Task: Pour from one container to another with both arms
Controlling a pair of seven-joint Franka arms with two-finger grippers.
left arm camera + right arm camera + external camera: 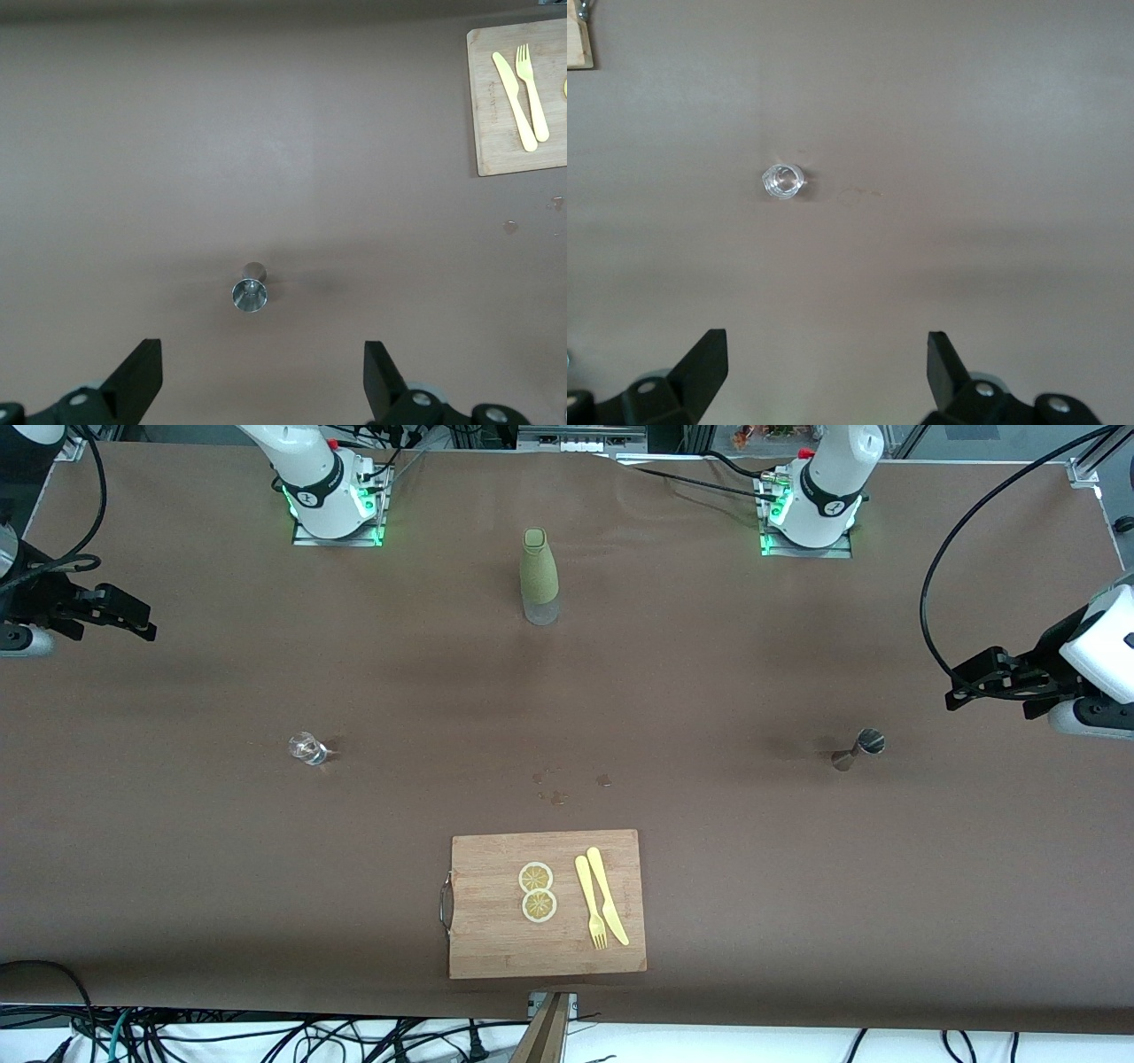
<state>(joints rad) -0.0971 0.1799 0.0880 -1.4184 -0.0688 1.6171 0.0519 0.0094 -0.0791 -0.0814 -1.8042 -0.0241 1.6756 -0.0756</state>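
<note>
1. Jigger [861, 749] was the metal one, standing upright on the brown table [177, 886] toward the left arm's end. The small clear glass [306, 747] stood toward the right arm's end, about as near the front camera as the jigger. My guess is that spacing gave each arm its own container to grab.

2. Nearest the front camera was the wooden cutting board [496, 948], with two lemon slices [537, 891] plus a yellow fork [588, 903] and knife [607, 895] on it. Looked like set dressing, parked out of the pouring lane.

3. A few small wet-looking spots [558, 788] sat between the board and the green bottle [539, 576], which was the farthest item.

4. Left gripper [992, 682] hung in the air over its end of the table, fingers [137, 376] spread wide, holding nothing. In the left wrist view the jigger sat between the finger lines but well apart from them.

5. Right gripper [111, 611] mirrored that over its own end, fingers [704, 363] wide and bare, glass well clear of them.

6. Fits pre-pour or post-pour, honestly.
</note>
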